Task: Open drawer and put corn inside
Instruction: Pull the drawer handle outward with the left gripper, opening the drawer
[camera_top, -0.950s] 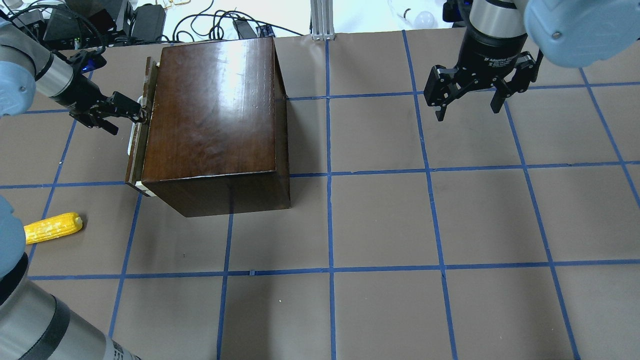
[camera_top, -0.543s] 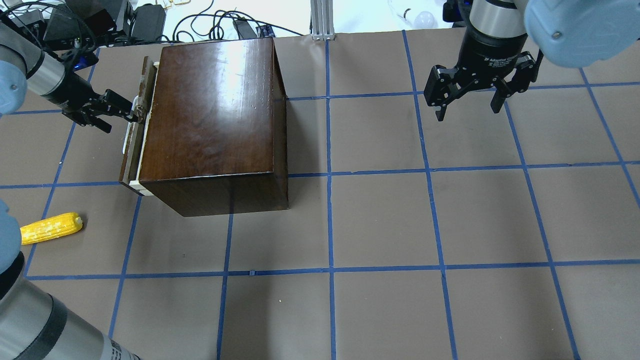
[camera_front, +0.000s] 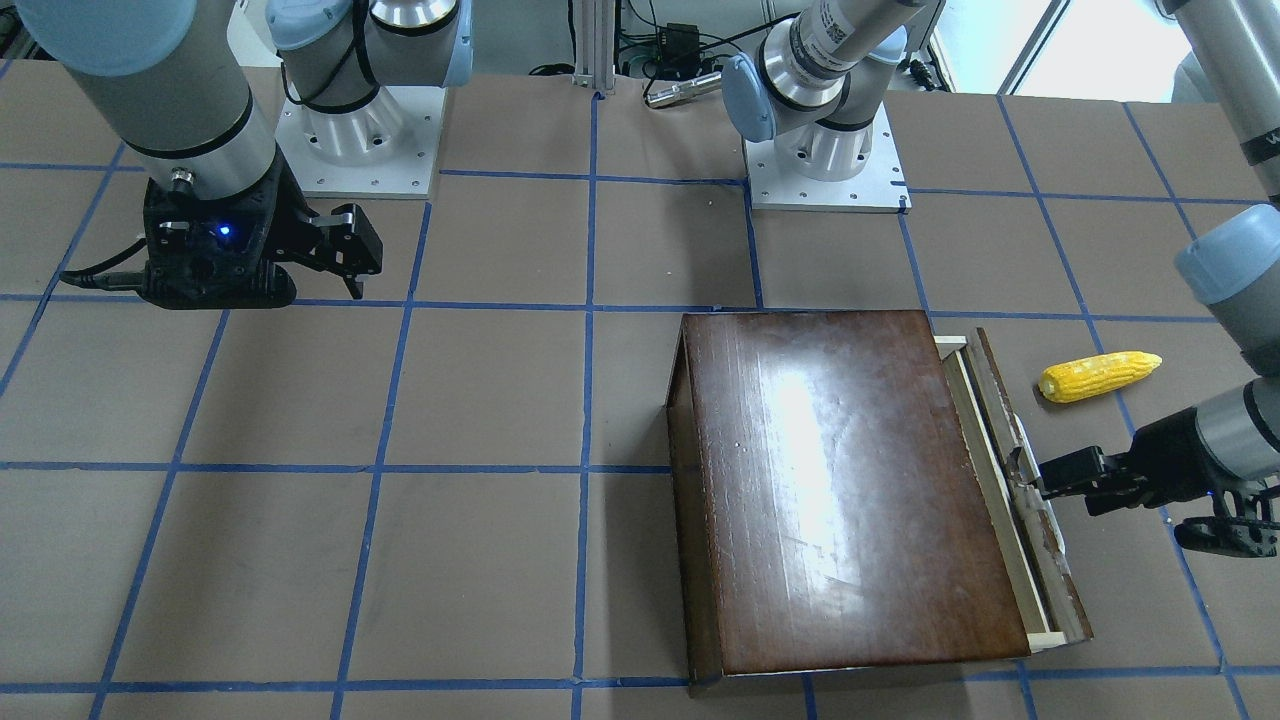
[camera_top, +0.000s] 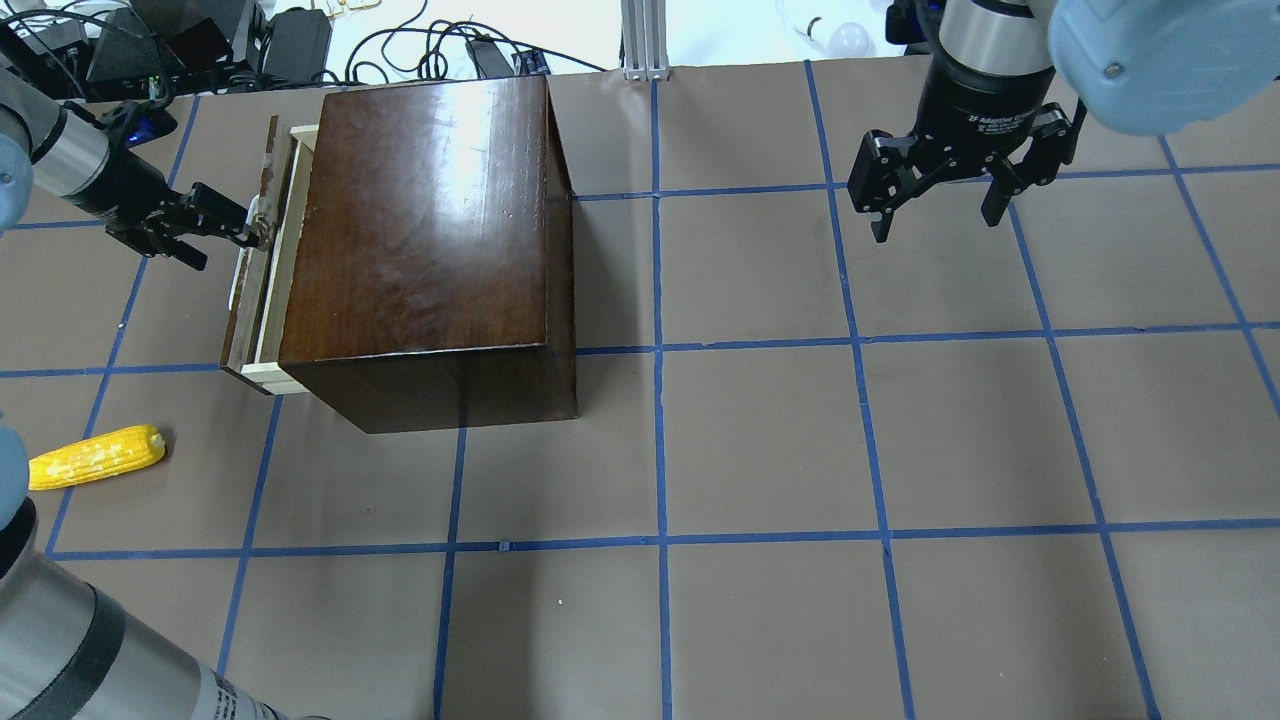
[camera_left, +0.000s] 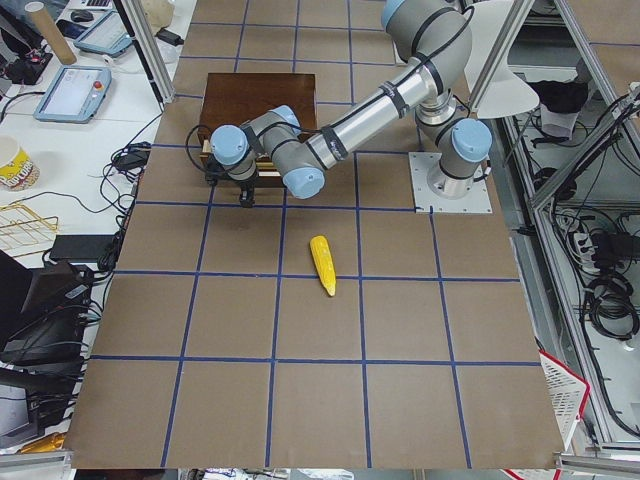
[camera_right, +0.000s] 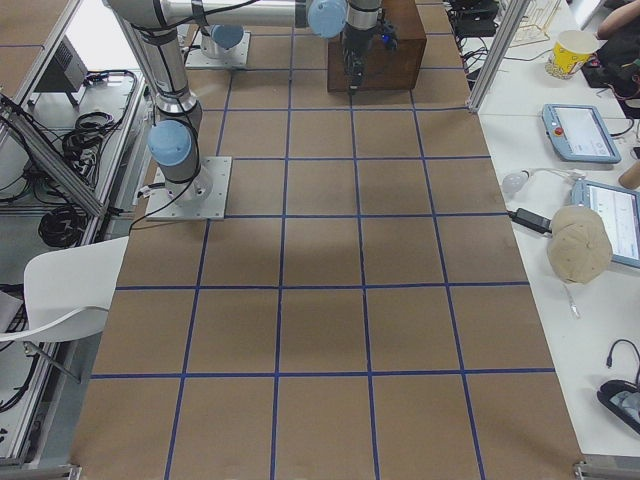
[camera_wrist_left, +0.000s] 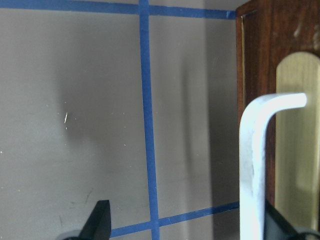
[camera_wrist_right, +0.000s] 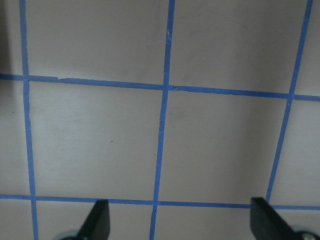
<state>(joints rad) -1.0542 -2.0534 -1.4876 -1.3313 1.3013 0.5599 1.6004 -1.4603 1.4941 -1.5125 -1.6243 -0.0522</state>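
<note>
The glossy dark-brown box (camera_top: 430, 220) stands at the table's left rear. Its drawer (camera_top: 262, 290) is out a little on the box's left side, showing a strip of pale wood behind the chipped dark front panel (camera_front: 1012, 470). My left gripper (camera_top: 228, 245) is open, with one finger behind the drawer's white handle (camera_wrist_left: 252, 165). The yellow corn (camera_top: 95, 457) lies on the table in front of the drawer, apart from it, and also shows in the front-facing view (camera_front: 1098, 376). My right gripper (camera_top: 936, 228) is open and empty, above the table at the far right.
Brown table paper with blue tape grid lines (camera_top: 660, 540). Cables and power bricks (camera_top: 250, 40) lie past the table's rear edge, behind the box. An aluminium post (camera_top: 645, 35) stands at the rear middle.
My left gripper has moved left, away from the box, and the drawer has slid out with it, so more pale wood shows. The right arm and the corn have not moved.
</note>
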